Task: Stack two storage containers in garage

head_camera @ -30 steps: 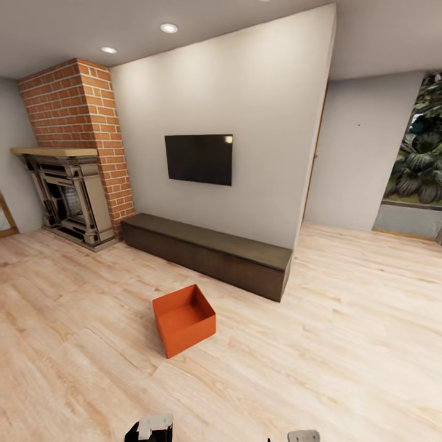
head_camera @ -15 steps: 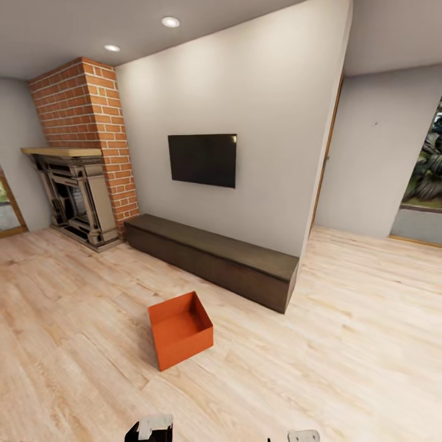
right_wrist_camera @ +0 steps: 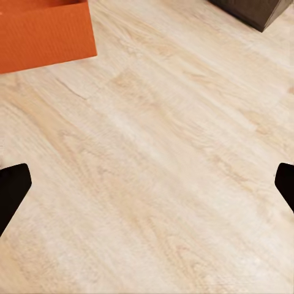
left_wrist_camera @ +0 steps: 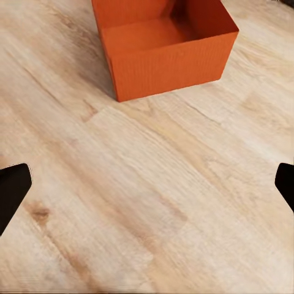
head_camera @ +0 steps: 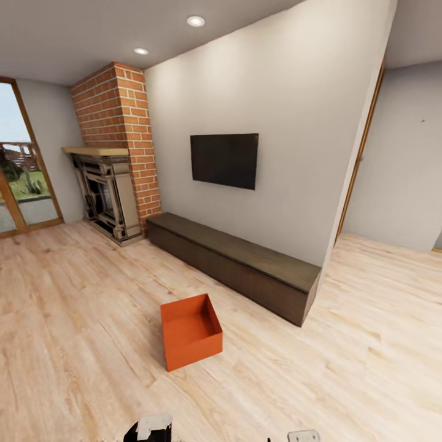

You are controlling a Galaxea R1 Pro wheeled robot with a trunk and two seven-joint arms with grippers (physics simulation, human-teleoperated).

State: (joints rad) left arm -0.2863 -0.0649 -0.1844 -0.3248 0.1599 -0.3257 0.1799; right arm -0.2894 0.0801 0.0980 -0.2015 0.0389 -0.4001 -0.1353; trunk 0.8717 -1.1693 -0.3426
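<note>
Plank flooring (head_camera: 80, 319) of pale, streaky wood spreads across the living room, its grain running in long diagonal boards. A plain off-white wall (head_camera: 288, 123) rises ahead of the robot, smooth and matt, carrying a flat black rectangular TV (head_camera: 224, 160). Along the wall's foot runs a long, low cabinet (head_camera: 239, 265) of dark brown wood, box-shaped with a slightly lighter top. At its far end stands a red brick fireplace (head_camera: 120, 135), rough-coursed, with a pale mantel and a dark carved surround. Beyond that, a glass door (head_camera: 24, 178) in an orange-wood frame gives onto greenery.

One storage container (head_camera: 191, 331) sits upright on the planks, well ahead of both arms and apart from the cabinet. It is an orange-red, open-topped rectangular box with thin, faintly ribbed walls, standing skewed to the boards. In the left wrist view the container (left_wrist_camera: 162, 46) lies straight beyond the left gripper (left_wrist_camera: 147, 190), near but clear of it; in the right wrist view only its corner (right_wrist_camera: 43, 33) shows, off to the left-arm side of the right gripper (right_wrist_camera: 147, 190), with the cabinet's dark end (right_wrist_camera: 251, 11) further out.

Each gripper has its black fingertips (left_wrist_camera: 12, 187) spread wide at the frame edges, nothing but bare floor between them; the right fingertips (right_wrist_camera: 12, 187) are likewise apart.
</note>
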